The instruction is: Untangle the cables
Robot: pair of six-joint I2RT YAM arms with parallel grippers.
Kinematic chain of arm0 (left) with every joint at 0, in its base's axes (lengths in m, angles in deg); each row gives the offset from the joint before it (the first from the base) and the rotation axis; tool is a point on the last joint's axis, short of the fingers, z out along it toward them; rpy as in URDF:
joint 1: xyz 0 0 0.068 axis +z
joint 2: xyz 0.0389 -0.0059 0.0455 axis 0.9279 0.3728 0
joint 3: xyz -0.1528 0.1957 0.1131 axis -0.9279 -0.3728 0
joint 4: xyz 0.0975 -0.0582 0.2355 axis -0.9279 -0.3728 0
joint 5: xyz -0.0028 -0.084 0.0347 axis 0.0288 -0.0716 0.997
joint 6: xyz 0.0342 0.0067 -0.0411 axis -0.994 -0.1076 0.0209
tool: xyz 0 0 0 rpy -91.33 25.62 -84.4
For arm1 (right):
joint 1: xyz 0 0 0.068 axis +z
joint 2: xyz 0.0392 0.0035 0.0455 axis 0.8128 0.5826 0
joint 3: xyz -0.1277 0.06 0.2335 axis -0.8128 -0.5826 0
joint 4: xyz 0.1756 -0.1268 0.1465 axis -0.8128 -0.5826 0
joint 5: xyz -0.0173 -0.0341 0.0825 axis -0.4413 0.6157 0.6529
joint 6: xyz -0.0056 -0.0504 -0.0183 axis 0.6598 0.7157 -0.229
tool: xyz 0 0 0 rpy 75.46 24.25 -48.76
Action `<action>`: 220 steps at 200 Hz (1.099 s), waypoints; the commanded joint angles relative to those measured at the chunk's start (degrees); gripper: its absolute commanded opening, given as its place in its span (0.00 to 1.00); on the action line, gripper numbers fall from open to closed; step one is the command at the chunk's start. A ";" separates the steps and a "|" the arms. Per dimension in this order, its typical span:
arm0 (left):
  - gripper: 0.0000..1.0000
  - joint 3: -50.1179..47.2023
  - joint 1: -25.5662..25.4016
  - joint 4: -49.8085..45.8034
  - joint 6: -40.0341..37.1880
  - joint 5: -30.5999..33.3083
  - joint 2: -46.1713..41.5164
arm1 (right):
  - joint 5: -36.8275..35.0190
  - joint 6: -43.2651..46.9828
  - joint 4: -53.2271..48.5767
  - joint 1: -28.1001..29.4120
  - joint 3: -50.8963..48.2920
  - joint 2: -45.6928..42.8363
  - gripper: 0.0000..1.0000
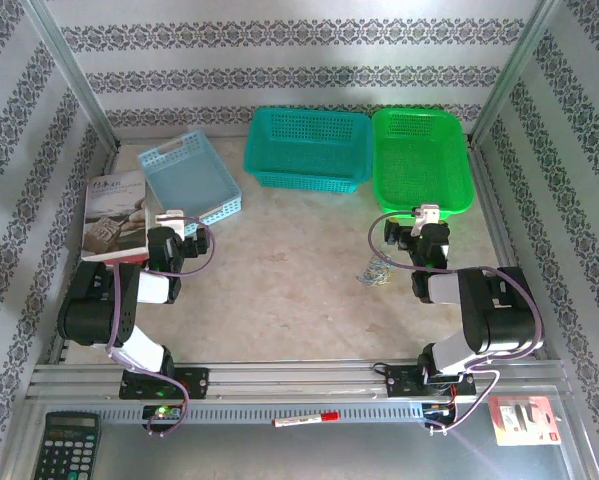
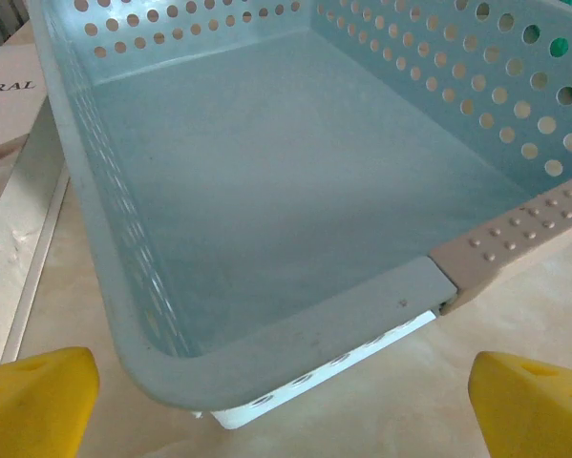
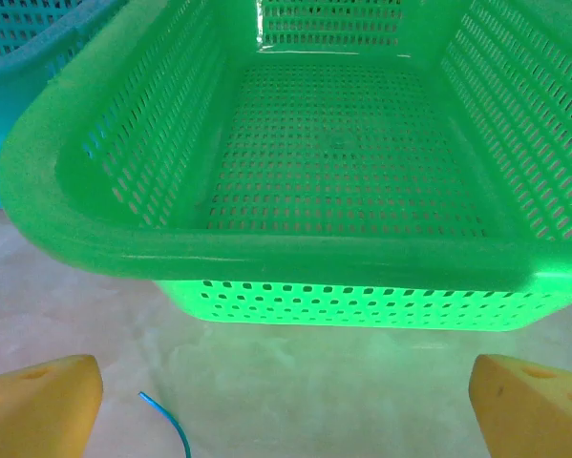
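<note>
Left end effector (image 1: 171, 216) spread at pale blue basket (image 1: 169, 156), far left corner of worktop (image 1: 279, 280), right end effector (image 1: 426, 213) spread at green basket (image 1: 465, 185), far right corner, both baskets bare inside, cables (image 1: 374, 272) clumped right of worktop's middle

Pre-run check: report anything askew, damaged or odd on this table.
The light blue basket sits rotated, unlike the squared-up teal basket and green basket. The cables lie in a tangled clump just left of the right arm.
</note>
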 commanded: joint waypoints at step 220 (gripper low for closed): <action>1.00 0.98 -0.25 3.91 -1.83 -3.42 0.82 | 1.57 0.04 2.90 -0.41 1.26 0.54 0.98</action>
